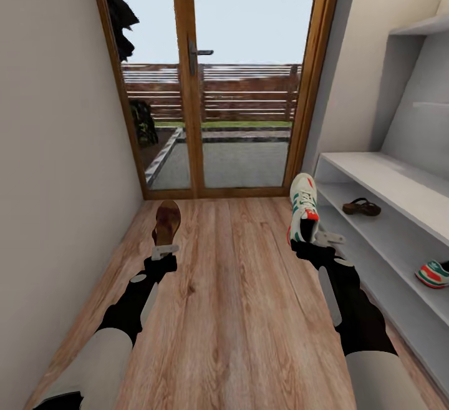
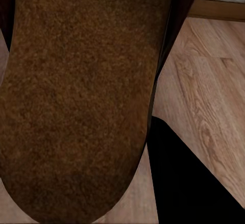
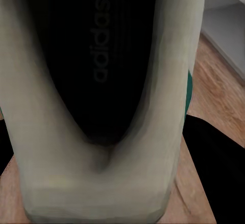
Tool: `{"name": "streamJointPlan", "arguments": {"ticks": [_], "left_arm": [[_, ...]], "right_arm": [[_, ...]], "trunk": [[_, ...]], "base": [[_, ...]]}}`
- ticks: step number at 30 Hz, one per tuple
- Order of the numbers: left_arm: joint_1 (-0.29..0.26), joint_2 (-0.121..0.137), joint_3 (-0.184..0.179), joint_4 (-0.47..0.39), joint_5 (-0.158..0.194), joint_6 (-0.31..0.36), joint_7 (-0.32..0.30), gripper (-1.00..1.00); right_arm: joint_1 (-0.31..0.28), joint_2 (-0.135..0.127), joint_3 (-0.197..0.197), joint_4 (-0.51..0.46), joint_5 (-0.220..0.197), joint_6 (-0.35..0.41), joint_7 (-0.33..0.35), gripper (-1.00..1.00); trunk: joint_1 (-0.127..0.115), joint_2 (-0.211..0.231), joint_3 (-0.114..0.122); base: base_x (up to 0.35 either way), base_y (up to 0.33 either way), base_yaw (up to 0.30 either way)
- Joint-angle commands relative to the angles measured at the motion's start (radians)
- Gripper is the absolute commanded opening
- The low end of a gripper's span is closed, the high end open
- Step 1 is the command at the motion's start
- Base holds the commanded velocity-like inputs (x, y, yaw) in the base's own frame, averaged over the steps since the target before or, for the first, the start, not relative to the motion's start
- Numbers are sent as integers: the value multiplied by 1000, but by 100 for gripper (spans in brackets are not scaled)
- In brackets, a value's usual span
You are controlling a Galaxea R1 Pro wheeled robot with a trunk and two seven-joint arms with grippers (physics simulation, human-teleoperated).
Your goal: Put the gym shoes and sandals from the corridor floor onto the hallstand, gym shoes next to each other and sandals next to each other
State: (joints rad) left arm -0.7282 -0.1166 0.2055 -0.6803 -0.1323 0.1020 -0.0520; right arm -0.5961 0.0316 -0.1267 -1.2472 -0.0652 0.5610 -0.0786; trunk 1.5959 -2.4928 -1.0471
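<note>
So both hands full | left gripper [image 1: 166, 250] clamped on a sandal [image 1: 167, 223] heel, flat, light, bendy | right gripper [image 1: 319, 238] pinching a gym shoe [image 1: 304, 206] heel, soft collar, could swing | other sandal [image 1: 362, 207] and sneaker [image 1: 434, 274] already on hallstand [image 1: 374, 176] shelf

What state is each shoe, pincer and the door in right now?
Left pincer: shut on a sandal, held off the floor.
Right pincer: shut on a sneaker, held off the floor.
Held sandal: toe pointing away.
Held sneaker: toe pointing away.
Second sandal: lying on a rack shelf.
Second sneaker: sitting on the rack shelf.
Door: closed.
</note>
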Motion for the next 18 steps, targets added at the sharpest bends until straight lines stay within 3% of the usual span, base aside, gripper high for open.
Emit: {"name": "streamJointPlan", "arguments": {"ticks": [1, 18], "left_arm": [[0, -2, 6, -2, -13, 5, -6, -100], [0, -2, 6, -2, -13, 5, -6, -100]], "right_arm": [[-1, 1, -1, -1, -7, 4, -6, -100], [-1, 1, -1, -1, -7, 5, -6, -100]], "trunk": [[0, 0, -1], [0, 0, -1]], "base": [[339, 88, 0], [339, 88, -4]]}}
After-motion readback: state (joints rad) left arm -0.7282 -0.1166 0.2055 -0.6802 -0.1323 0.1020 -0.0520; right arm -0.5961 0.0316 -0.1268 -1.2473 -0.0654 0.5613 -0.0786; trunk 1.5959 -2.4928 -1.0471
